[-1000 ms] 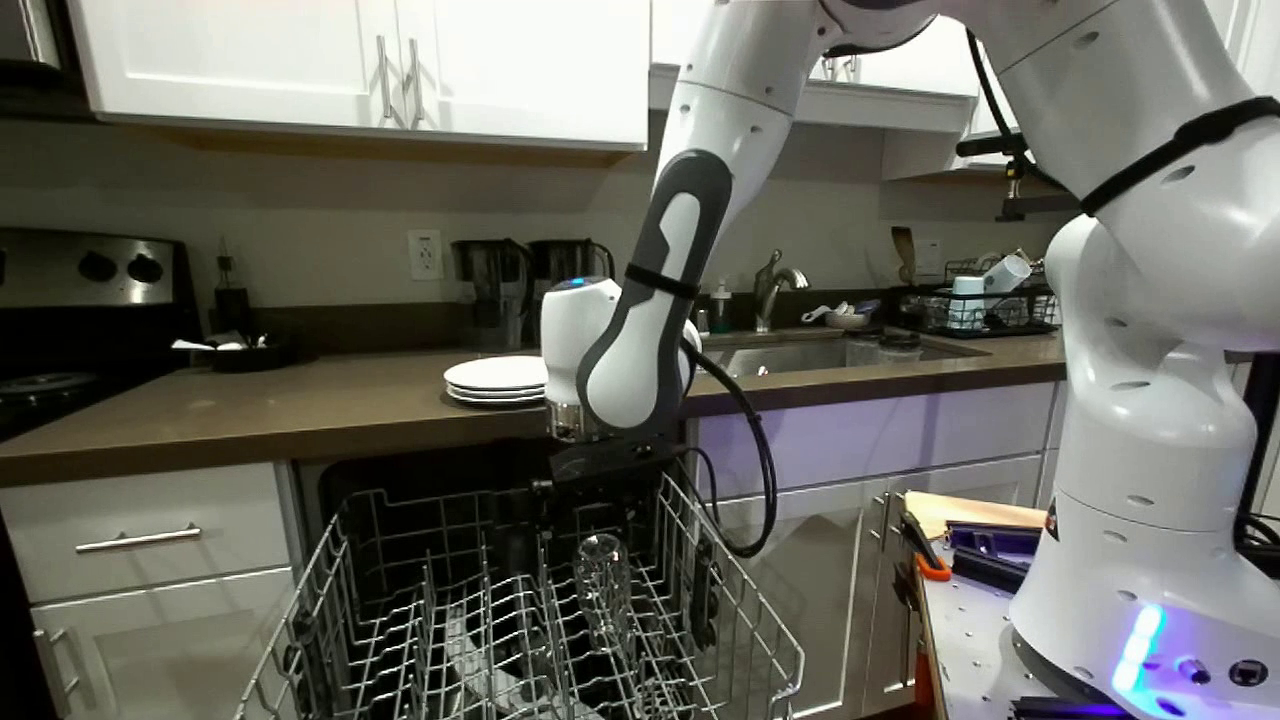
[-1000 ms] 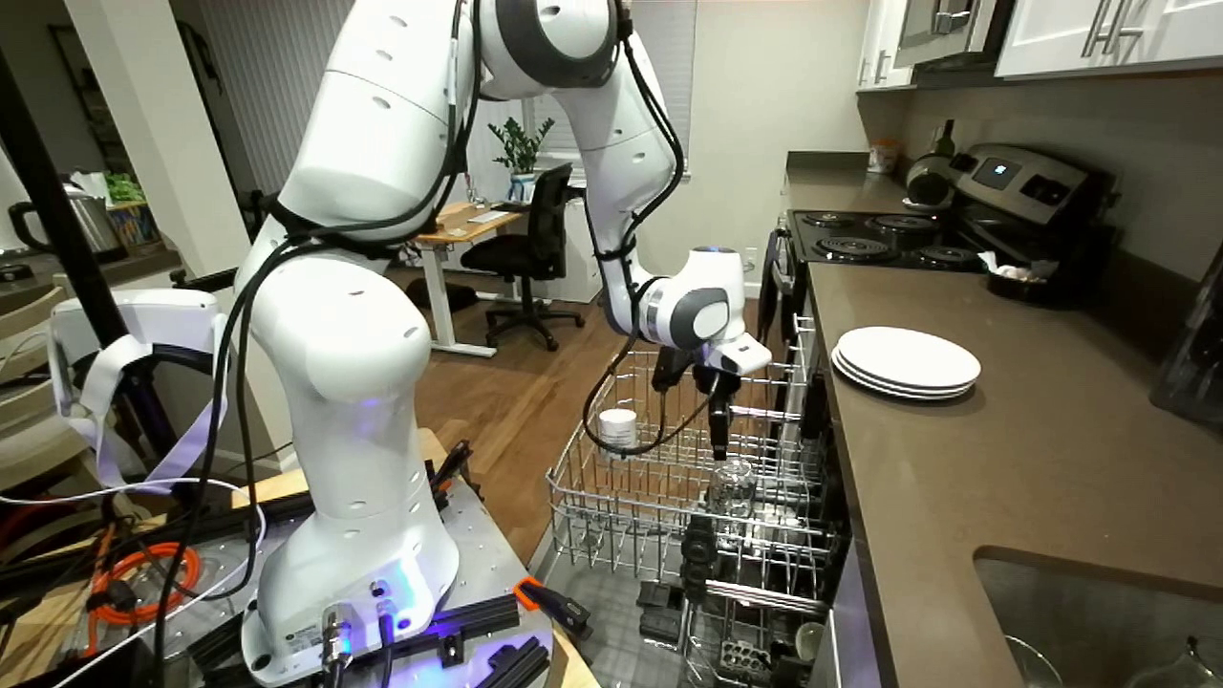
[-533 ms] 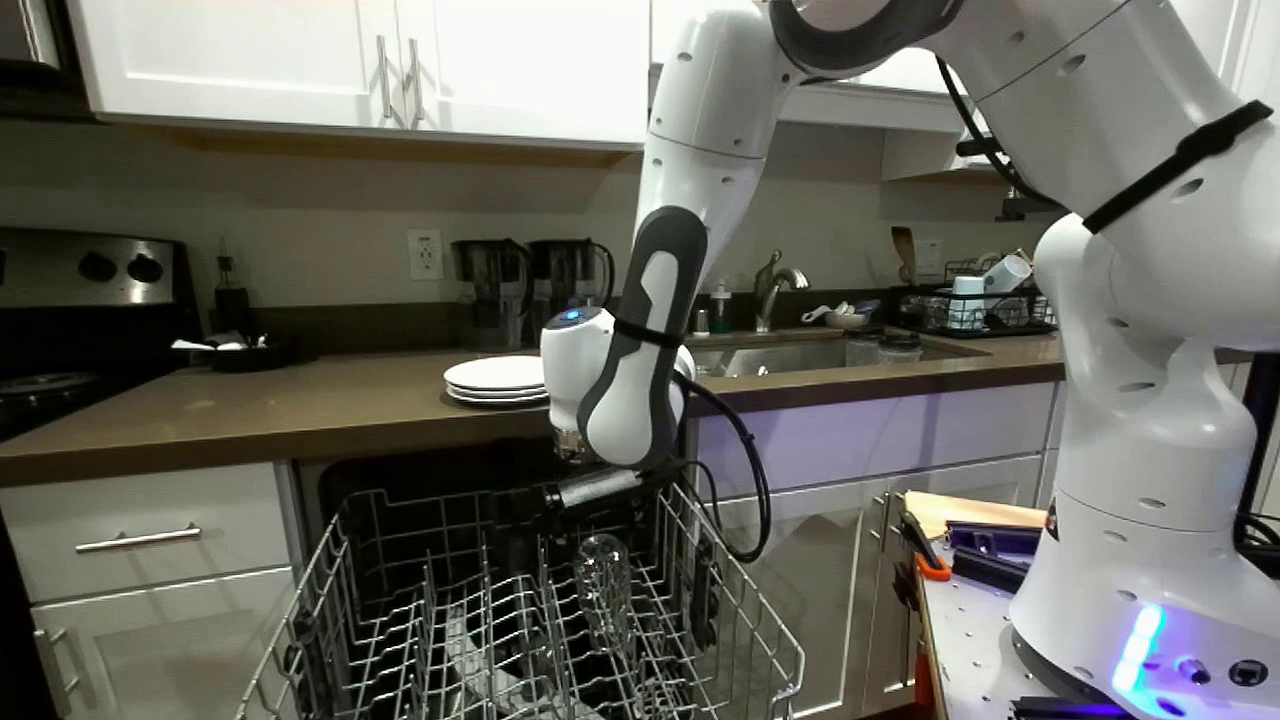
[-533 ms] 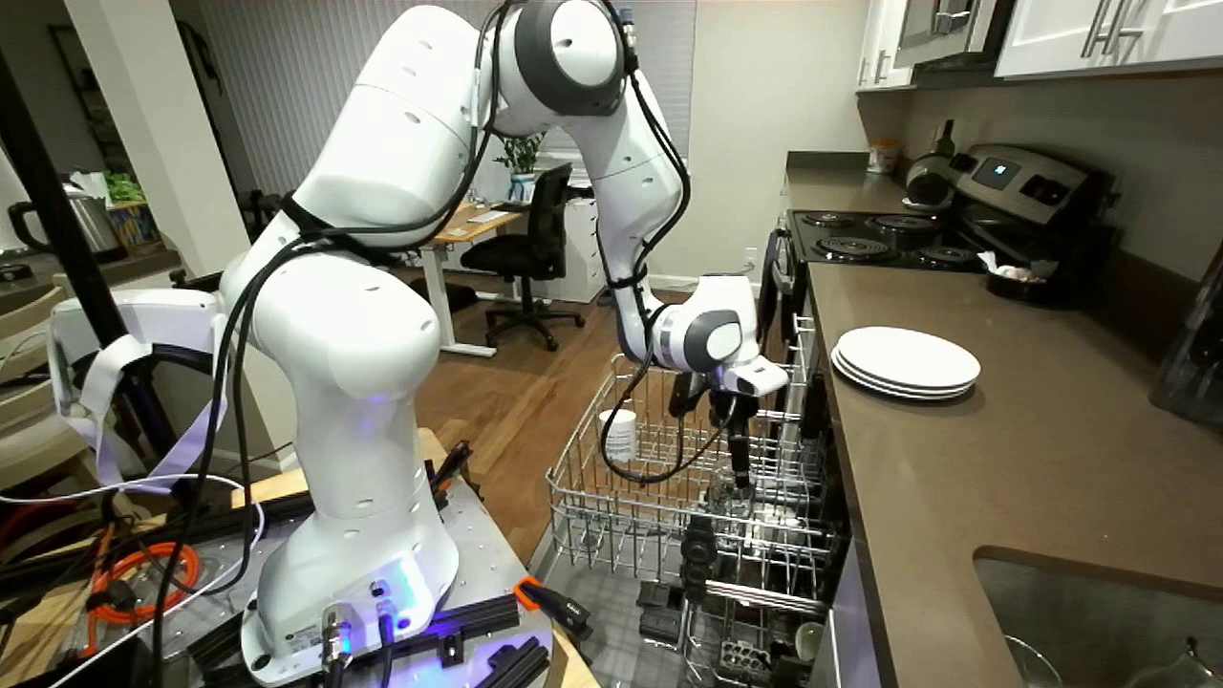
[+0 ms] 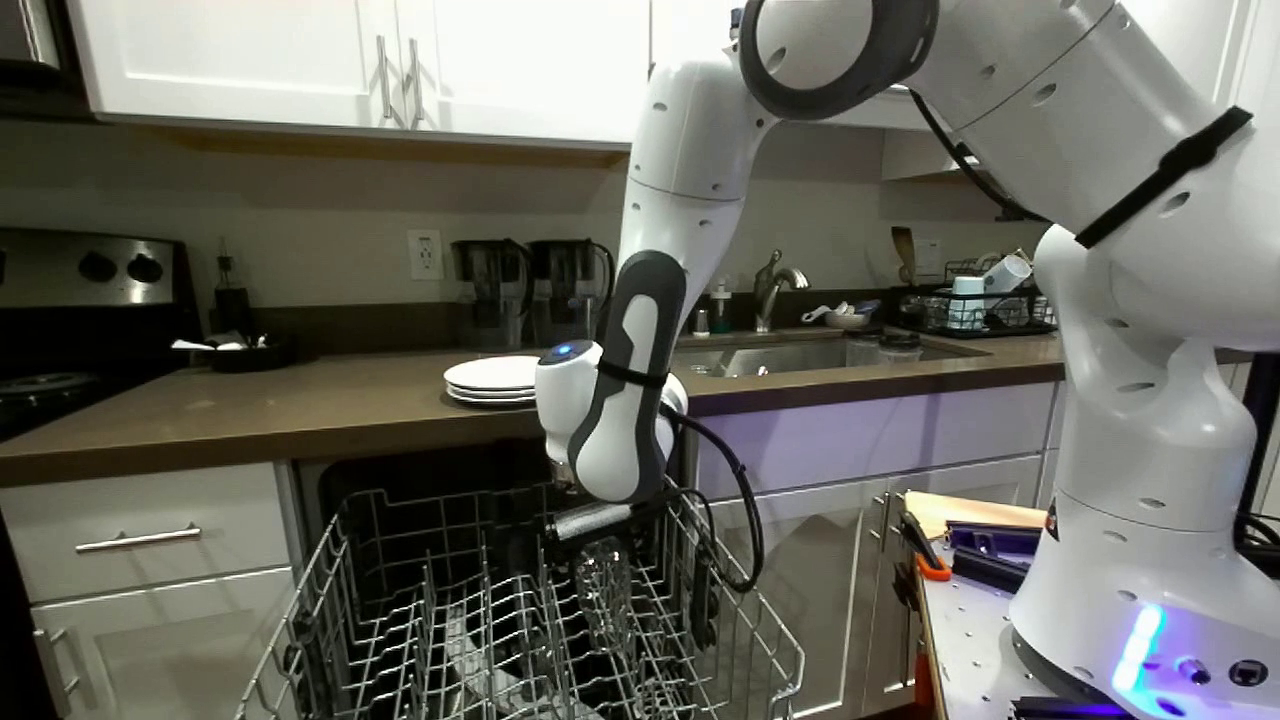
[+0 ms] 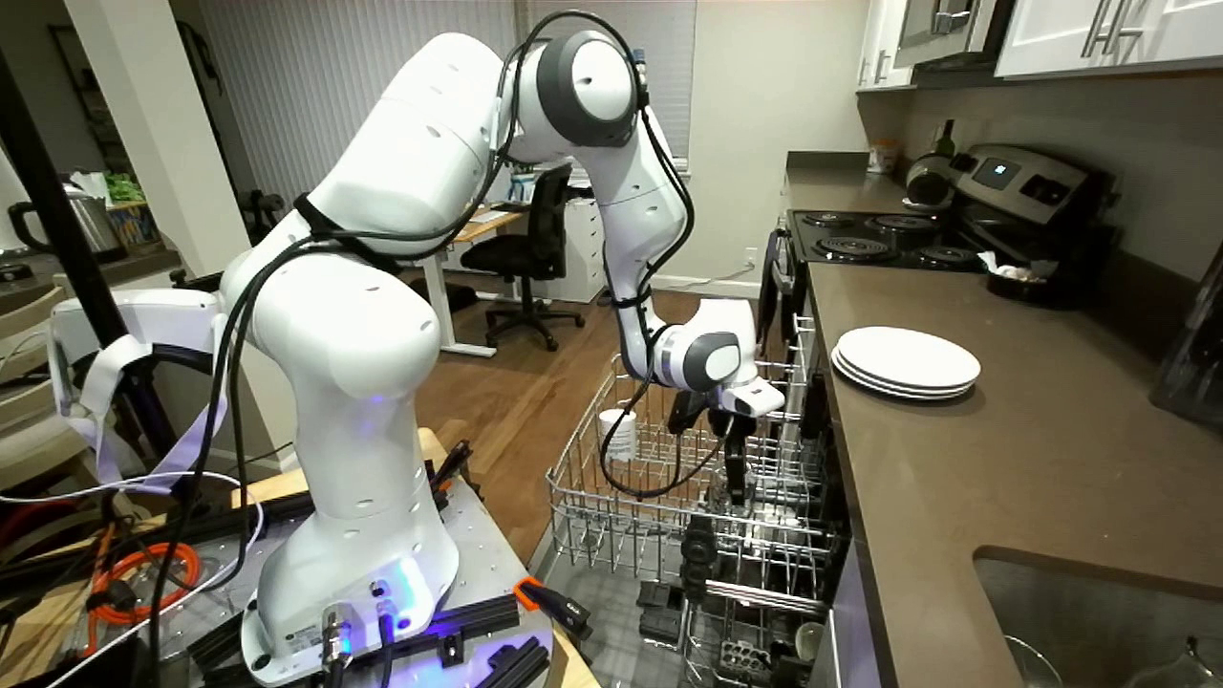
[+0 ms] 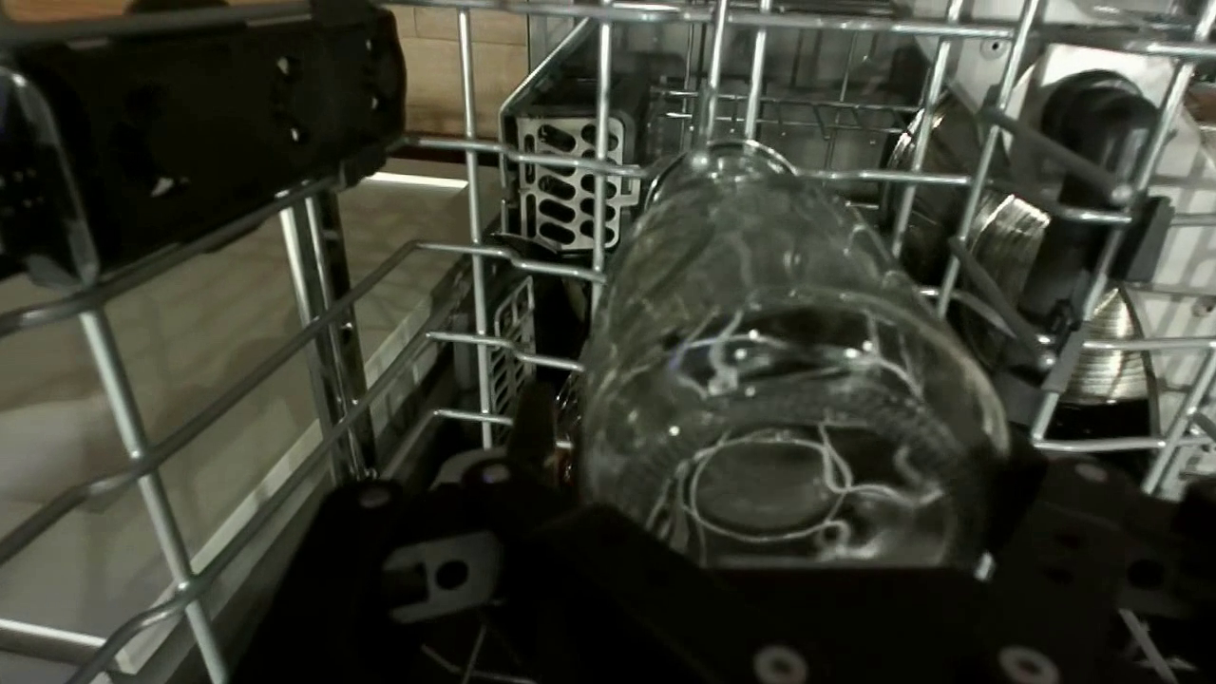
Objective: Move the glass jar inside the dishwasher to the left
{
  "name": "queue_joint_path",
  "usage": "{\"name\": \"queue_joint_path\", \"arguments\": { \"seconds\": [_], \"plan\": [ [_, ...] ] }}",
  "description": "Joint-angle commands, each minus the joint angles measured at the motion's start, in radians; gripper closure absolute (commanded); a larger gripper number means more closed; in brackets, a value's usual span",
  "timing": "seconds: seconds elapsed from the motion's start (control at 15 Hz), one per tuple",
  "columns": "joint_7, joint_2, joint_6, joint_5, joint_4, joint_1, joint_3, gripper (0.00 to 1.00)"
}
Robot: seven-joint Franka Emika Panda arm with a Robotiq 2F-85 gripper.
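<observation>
Below the front edge of the brown countertop (image 5: 330,395), a clear cylindrical glass jar (image 7: 788,256) is set in the silver-grey wire dishwasher rack (image 5: 780,620), flanked by the black gripper (image 7: 779,451), jaws spread.

Clear, colourless glass jar (image 7: 788,380) — cylindrical and see-through — standing on end in the pulled-out, silver-grey wire rack (image 5: 430,610) of an open dishwasher (image 5: 415,467). In the wrist view the jar's round, thick base faces the viewer; in an exterior view it stands right of the rack's middle.
</observation>
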Motion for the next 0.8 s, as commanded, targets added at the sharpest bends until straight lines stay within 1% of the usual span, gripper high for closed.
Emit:
{"name": "queue_joint_path", "arguments": {
  "seconds": [0.0,0.07,0.2,0.4,0.6,0.73],
  "plan": [
    [-0.012,0.050,-0.012,0.047,0.044,-0.020,0.023,0.33],
    [-0.013,0.047,-0.011,0.052,0.048,-0.018,0.023,0.38],
    [-0.009,0.029,-0.022,0.050,0.040,-0.007,0.011,0.38],
    [-0.012,-0.033,-0.056,0.041,0.007,0.010,-0.001,0.38],
    [-0.010,-0.104,-0.062,0.023,-0.035,0.039,-0.029,0.38],
    [-0.007,-0.164,-0.084,0.002,-0.068,0.062,-0.059,0.38]
  ]
}}
